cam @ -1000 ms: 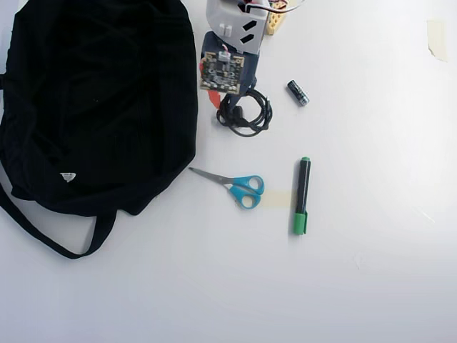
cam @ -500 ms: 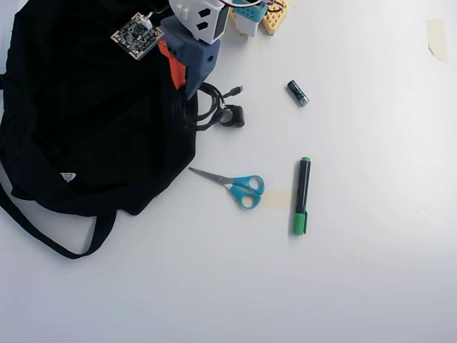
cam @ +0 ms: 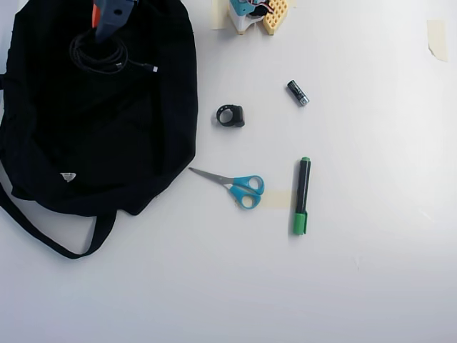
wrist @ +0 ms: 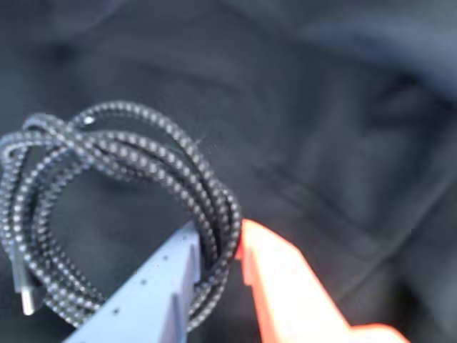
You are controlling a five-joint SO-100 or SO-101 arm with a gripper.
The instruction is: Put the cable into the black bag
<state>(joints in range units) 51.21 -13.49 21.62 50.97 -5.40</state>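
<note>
Fingers: one pale blue-grey finger (wrist: pixel 153 286) and one orange finger (wrist: pixel 285 286) are closed narrowly on several strands of the cable (wrist: pixel 107 207), pinching the coil at its near side. The gripper (wrist: pixel 221 246) thus carries the cable; the loop extends away from the fingertips toward the upper left of the wrist view, with a short plug end (wrist: pixel 25 300) hanging at the lower left.

Overhead view: the gripper (cam: pixel 106 32) enters from the top edge, and the cable (cam: pixel 100 56) hangs as a loose coil just below the fingertips, over the upper left part of the black bag (cam: pixel 86 143). A straight tail of the cord (cam: pixel 143 66) points to the right across the fabric. Whether the coil already rests on the fabric or is slightly above it cannot be settled, since the wrist view is soft and the coil is black against black.

Key relation: the coil lies directly beneath the fingertips and well inside the bag's outline, so release probably needs only an opening of the fingers.

Well apart on the white table (cam: pixel 357 286): a small black ring-shaped clip (cam: pixel 230 116), a battery (cam: pixel 298 93), blue-handled scissors (cam: pixel 235 186), and a green marker (cam: pixel 302 194).
</note>
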